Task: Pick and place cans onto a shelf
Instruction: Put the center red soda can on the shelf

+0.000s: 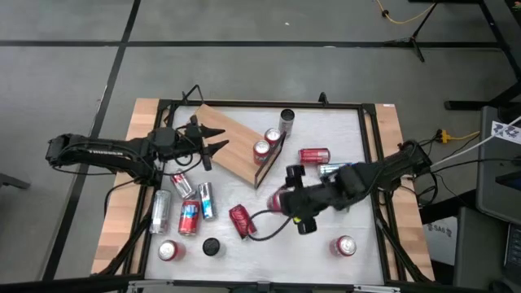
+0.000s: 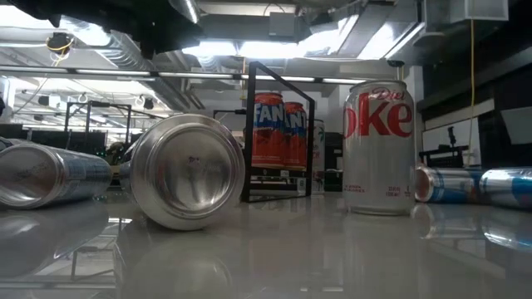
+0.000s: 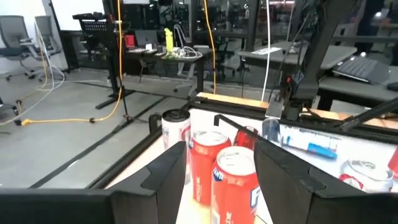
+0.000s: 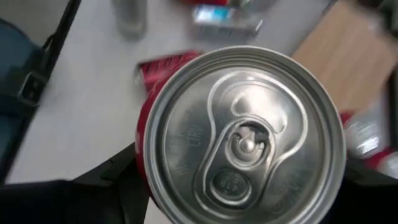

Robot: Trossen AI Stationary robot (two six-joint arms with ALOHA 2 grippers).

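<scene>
Right gripper [image 1: 283, 200] is clamped on a red can [image 4: 244, 134]; the wrist view looks straight onto the can's silver top, with a dark finger pressed on each side of it. This gripper is near table centre. The wooden shelf [image 1: 228, 138] lies just beyond it, toward the left arm. A crushed-looking red can [image 1: 241, 220] lies on its side just beside the gripper, on its near side. A red can on its side [image 1: 314, 155] and a silver-blue one [image 1: 332, 170] lie close by along the right arm. An upright red can [image 1: 345, 246] stands apart, toward the near right corner.

Left gripper [image 1: 213, 138] hovers over the shelf's far-left part, fingers [image 3: 165, 174] partly spread and empty, touching nothing. Ahead of it, two upright red cans [image 1: 267, 144] stand at the shelf's black-framed end; the left wrist view shows them between the fingers, apart from both. A slim silver can [image 1: 286, 120] stands just past that end, off the board.

Behind the left gripper, near the arm, lies a cluster of cans [image 1: 186, 203] on their sides, red and silver-blue, plus one upright red can [image 1: 168, 250] beside a black disc [image 1: 212, 246].
</scene>
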